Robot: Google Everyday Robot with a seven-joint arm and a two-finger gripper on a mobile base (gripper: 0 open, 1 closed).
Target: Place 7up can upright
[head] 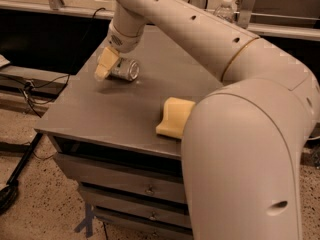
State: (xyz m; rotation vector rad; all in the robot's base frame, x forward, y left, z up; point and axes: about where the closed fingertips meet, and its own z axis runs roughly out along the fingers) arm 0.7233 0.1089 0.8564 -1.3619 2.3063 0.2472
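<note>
The 7up can (125,69) is a small silvery can lying on its side on the grey table (110,114), at the far left, with one round end facing front-right. My gripper (106,66) has tan pads and comes down from the arm above. It sits right against the can's left end, close to the tabletop. Whether it holds the can I cannot tell.
A yellow sponge (173,117) lies near the table's front edge, partly behind my arm. A clear water bottle (226,8) stands at the back. My big white arm (240,134) fills the right side. Drawers (145,189) are under the table, and cables lie on the floor at left.
</note>
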